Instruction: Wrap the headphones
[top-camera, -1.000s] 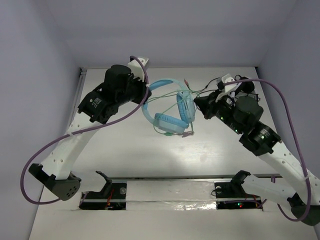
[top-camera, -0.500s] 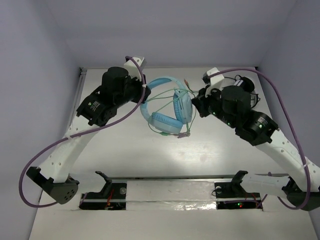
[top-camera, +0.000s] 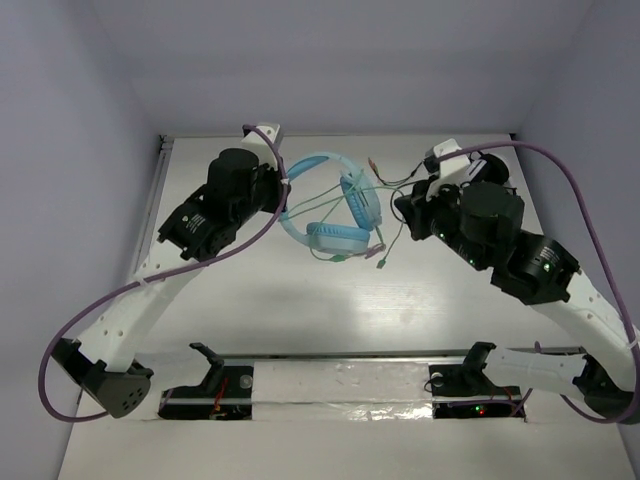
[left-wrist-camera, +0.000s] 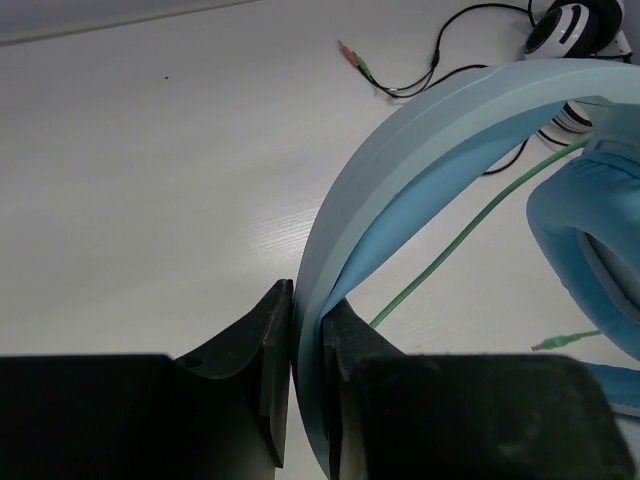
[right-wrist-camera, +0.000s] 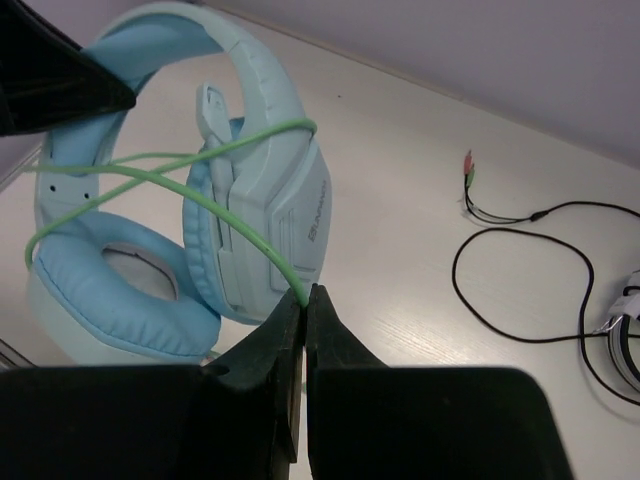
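Observation:
The light blue headphones (top-camera: 335, 205) are held above the table near its far middle. My left gripper (top-camera: 285, 190) is shut on their padded band (left-wrist-camera: 400, 160), at the band's left side. My right gripper (top-camera: 400, 215) is shut on the thin pale green cable (right-wrist-camera: 250, 240), just right of the ear cups (right-wrist-camera: 270, 220). The cable loops across the ear cups and band (top-camera: 325, 195), and its loose end with plugs hangs below (top-camera: 378, 255).
A smaller black-and-white headset (top-camera: 490, 170) lies at the far right behind my right arm, its black cable (right-wrist-camera: 520, 270) curling over the table with plugs (top-camera: 372, 166) toward the middle. A metal rail (top-camera: 340, 355) runs along the near edge.
My right gripper has barely moved with the green cable. The headphones have shifted a little toward the far side.

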